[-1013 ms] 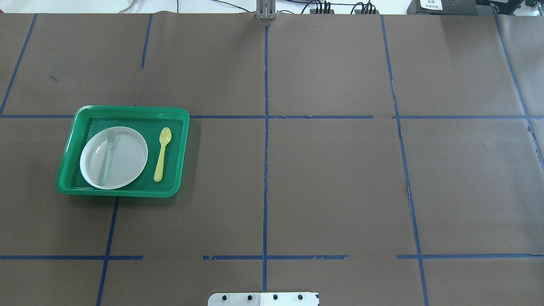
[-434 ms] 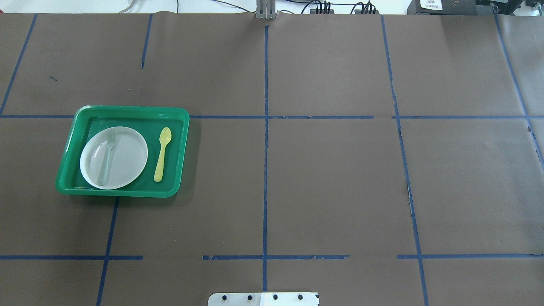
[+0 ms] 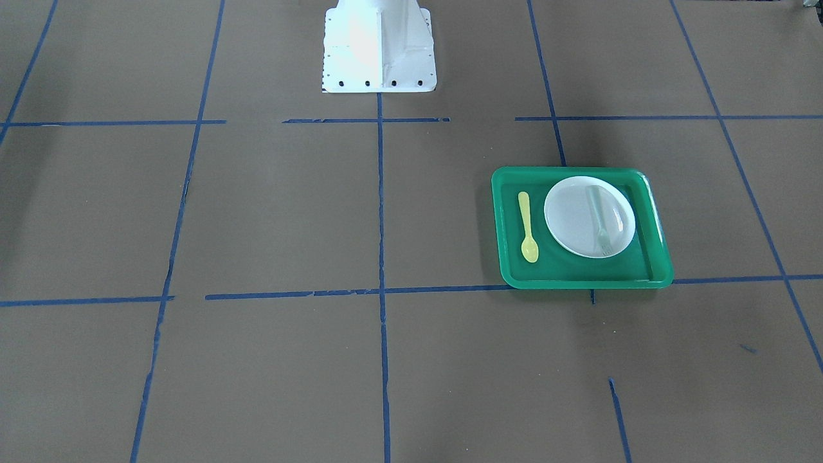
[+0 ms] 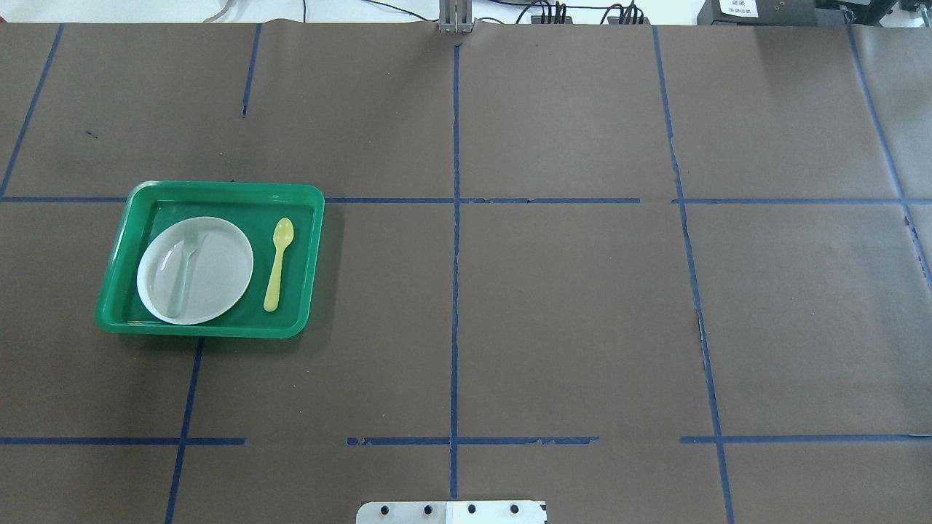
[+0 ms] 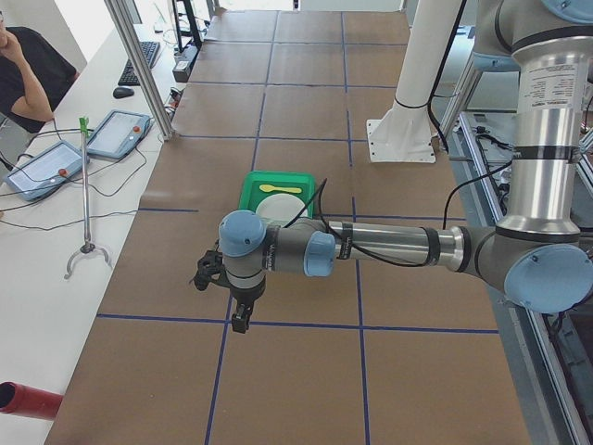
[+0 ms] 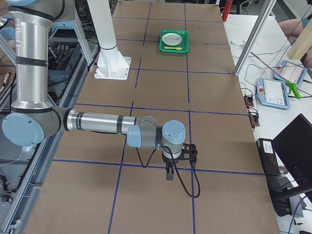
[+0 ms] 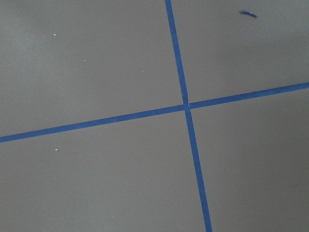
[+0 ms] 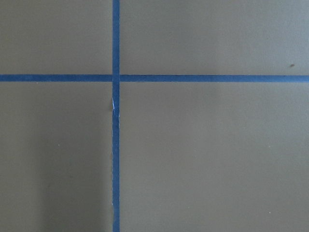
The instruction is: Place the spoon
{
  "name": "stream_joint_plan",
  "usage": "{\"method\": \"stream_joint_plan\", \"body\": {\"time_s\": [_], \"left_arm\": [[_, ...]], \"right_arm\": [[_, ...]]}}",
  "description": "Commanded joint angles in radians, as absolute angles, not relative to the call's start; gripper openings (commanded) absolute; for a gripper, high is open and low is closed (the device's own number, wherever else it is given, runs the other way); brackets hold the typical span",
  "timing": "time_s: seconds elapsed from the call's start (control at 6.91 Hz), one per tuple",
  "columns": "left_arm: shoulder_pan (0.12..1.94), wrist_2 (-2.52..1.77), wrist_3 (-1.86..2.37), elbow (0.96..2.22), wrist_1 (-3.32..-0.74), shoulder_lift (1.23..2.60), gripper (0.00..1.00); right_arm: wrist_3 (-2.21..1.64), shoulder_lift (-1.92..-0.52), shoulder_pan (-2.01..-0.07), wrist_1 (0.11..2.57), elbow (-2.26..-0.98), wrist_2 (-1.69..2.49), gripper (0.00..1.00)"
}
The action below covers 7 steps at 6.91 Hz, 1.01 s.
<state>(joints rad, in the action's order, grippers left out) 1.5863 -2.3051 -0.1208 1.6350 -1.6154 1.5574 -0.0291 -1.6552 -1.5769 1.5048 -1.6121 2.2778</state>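
The yellow spoon (image 4: pixel 278 263) lies flat on the floor of a green tray (image 4: pixel 218 187), to the right of a white plate (image 4: pixel 215 276). It also shows in the front view (image 3: pixel 527 227) and small in the side views (image 5: pixel 281 189) (image 6: pixel 175 48). My left gripper (image 5: pixel 239 322) hangs above bare table, well short of the tray, and shows only in the left side view. My right gripper (image 6: pixel 168 173) hangs above the right side of the table, far from the tray, and shows only in the right side view. I cannot tell whether either is open or shut. Both wrist views show only brown table and blue tape.
A pale translucent fork (image 4: pixel 182 273) lies on the plate. The brown table cover carries a grid of blue tape lines (image 4: pixel 454 218). The robot's white base (image 3: pixel 378 45) stands at the near middle edge. Tablets (image 5: pixel 120 132) and cables lie beside the table.
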Motion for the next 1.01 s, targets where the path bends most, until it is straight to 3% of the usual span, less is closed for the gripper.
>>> {"method": "stream_joint_plan", "body": {"time_s": [0.0,0.87], "left_arm": [[1.585,-2.306,-0.126,1.640,-1.612,1.559,1.00],[1.585,-2.338,-0.126,1.637,-1.612,1.559,1.00]], "right_arm": [[-0.029,-1.655,-1.577,1.505,-1.612,2.278,1.00],[-0.029,-1.655,-1.577,1.505,-1.612,2.276,1.00]]}}
